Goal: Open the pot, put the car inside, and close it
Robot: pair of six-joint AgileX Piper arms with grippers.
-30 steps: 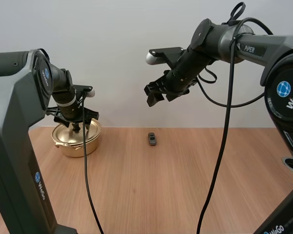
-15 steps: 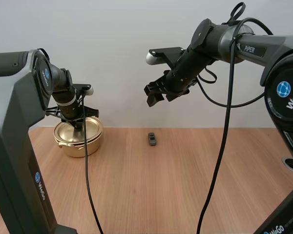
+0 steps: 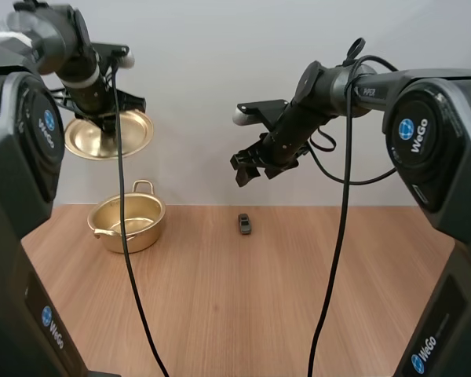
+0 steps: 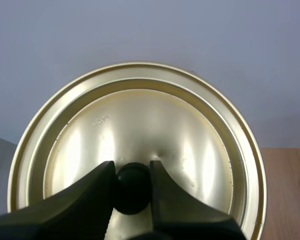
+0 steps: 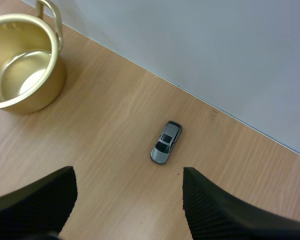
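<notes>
Grey toy car (image 5: 165, 142) lay on the wooden counter (image 3: 259, 298), well apart from the golden pot (image 3: 129, 236), which stood open. Its lid (image 4: 140, 125) hung high above the pot, the left fingers (image 4: 80, 200) clamped on its black knob (image 4: 132, 187), leaving the mouth clear. The right fingers (image 5: 220, 210) hovered spread wide and empty over the car, seemingly poised to descend on it.

The wooden table (image 3: 298, 298) bears the open pot (image 3: 144, 229) and, well apart, the car (image 3: 245, 224).
</notes>
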